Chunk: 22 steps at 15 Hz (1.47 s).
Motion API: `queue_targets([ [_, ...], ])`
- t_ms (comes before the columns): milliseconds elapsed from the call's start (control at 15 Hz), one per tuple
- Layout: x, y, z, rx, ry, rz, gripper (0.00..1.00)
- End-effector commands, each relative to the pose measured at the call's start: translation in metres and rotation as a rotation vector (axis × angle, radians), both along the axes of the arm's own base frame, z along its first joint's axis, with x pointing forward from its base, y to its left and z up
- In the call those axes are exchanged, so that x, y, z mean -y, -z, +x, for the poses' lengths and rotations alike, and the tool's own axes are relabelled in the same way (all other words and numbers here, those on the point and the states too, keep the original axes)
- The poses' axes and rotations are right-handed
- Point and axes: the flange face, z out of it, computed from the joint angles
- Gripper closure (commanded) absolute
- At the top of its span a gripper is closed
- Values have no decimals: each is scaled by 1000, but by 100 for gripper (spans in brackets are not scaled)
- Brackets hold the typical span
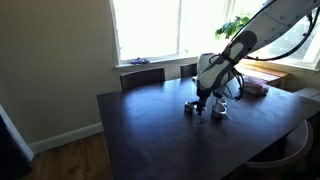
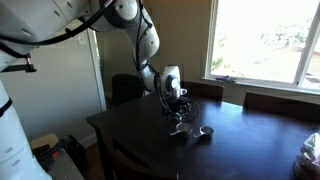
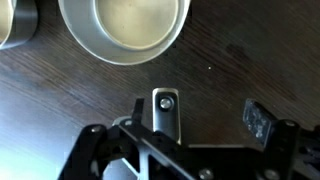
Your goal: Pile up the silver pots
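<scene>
While jaws stand wide and empty, gripper (image 3: 197, 118) hangs over flat handle (image 3: 166, 108) of silver pot (image 3: 122, 25) on dark table (image 3: 230, 60). Handle sits off-centre between fingers (image 3: 260, 120). Best to centre first, drop straight, pinch handle's thin edges. Second pot (image 3: 12, 20) just beyond handle's tip: nudge risk. Pinkish stack (image 1: 255, 88) well apart from pot, no obstacle.

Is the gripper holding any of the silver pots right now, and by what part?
Nothing is held. The gripper is open over the table; a silver pot handle lies between its spread jaws, unclamped.
</scene>
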Motion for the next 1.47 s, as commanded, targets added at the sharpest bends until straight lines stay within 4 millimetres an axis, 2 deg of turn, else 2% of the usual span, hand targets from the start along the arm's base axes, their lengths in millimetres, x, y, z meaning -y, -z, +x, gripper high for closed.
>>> queue_targets([
  [0, 2, 1, 6, -22, -34, 27, 0],
  [200, 1, -2, 4, -11, -60, 29, 0],
  [533, 0, -26, -9, 89, -105, 20, 0],
  [1000, -9, -46, -16, 164, -120, 59, 0],
  [1067, -12, -46, -17, 165, -129, 68, 16],
  [1133, -15, -47, -18, 167, -136, 74, 26],
  [1400, -27, -47, -21, 178, -158, 90, 53],
])
